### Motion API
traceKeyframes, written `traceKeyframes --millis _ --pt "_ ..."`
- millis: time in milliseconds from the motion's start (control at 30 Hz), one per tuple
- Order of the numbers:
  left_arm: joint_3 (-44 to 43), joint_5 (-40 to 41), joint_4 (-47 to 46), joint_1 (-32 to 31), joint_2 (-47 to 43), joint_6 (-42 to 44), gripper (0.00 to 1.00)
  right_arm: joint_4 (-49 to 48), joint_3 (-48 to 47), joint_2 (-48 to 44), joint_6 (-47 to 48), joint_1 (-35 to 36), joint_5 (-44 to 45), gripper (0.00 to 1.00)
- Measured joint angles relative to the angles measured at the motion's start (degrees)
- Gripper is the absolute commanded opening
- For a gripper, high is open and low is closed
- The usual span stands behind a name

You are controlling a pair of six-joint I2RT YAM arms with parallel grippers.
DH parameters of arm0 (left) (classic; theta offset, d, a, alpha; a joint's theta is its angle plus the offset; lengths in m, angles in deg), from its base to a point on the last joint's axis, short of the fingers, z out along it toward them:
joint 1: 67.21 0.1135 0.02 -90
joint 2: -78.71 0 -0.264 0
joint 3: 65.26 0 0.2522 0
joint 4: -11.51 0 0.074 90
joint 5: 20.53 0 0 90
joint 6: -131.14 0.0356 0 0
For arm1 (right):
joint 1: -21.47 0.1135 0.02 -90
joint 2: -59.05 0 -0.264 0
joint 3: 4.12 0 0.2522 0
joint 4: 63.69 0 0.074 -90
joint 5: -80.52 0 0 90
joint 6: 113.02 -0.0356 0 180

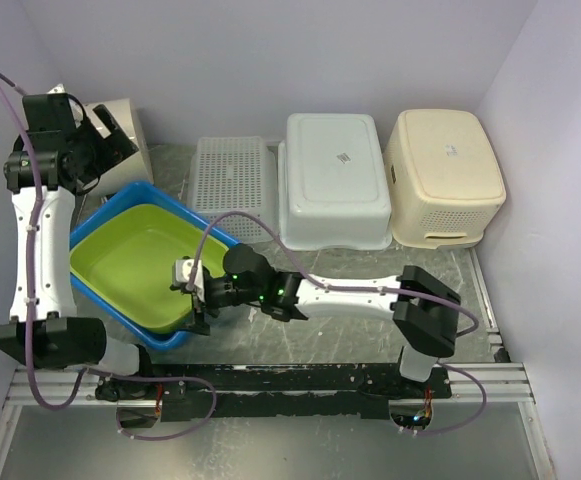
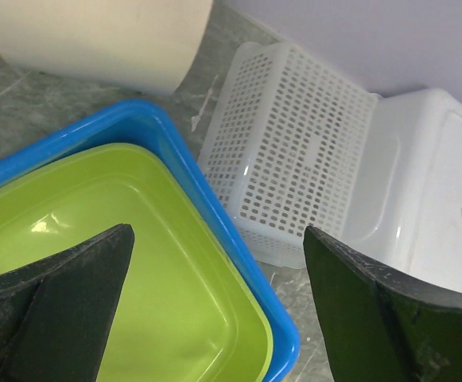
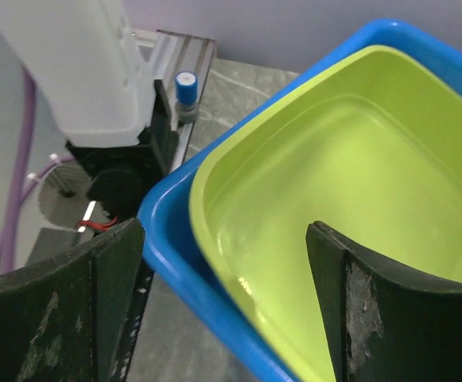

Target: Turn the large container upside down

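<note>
The blue container (image 1: 108, 207) stood upright on the table (image 1: 370, 265), mouth up, at the left of the work area. A green container (image 1: 135, 260) sat nested inside it, also mouth up, its rim just inside the blue rim on every visible side.

The right gripper (image 1: 195, 297) was at the near right rim of the blue container. In the right wrist view, the right gripper (image 3: 224, 239) had its jaws spread wide. One finger was outside the blue wall (image 3: 167, 231) and the other was over the green interior (image 3: 358, 183), with both rims between them. Neither finger was pressed to a rim, and nothing was held.

The left gripper (image 1: 118, 140) hung beyond the far left corner of the blue container. Its jaws were fully spread and empty in the left wrist view (image 2: 219, 235).

Behind the blue container, at its far left corner, lay a cream tub (image 2: 95, 40) on its side. To the far right of the blue container stood a white perforated basket (image 1: 232, 185), a white bin (image 1: 335, 180) and a cream basket (image 1: 445, 175), all bottom up, in a row. The perforated basket was the nearest of the three.
</note>
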Motion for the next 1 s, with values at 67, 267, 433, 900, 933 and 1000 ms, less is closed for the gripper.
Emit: traceKeyframes --millis 67,267,433,900,933,1000 --pt "-0.5 -0.5 0.0 -0.2 -1.4 0.8 1.0 -0.6 -2.0 2.3 1.5 0.6 0.5 0.84" --pt "-4.2 0.8 0.5 0.2 -3.3 4.0 1.0 4.7 -10.2 8.9 8.0 4.0 3.1 0.82" --pt "-3.9 0.8 0.5 0.2 -3.6 5.0 0.99 7.8 -11.3 11.8 11.1 6.4 4.6 0.75" --pt "-2.9 0.8 0.8 0.3 -3.7 6.5 1.0 16.1 -16.8 14.5 11.2 7.8 7.5 0.05" --pt "-2.9 0.9 0.8 0.3 -3.7 6.6 1.0 15.7 -17.6 14.3 11.8 7.7 8.9 0.04" --pt "-2.9 0.9 0.8 0.3 -3.8 6.6 1.0 15.9 -18.2 13.5 11.9 7.2 9.3 0.03"
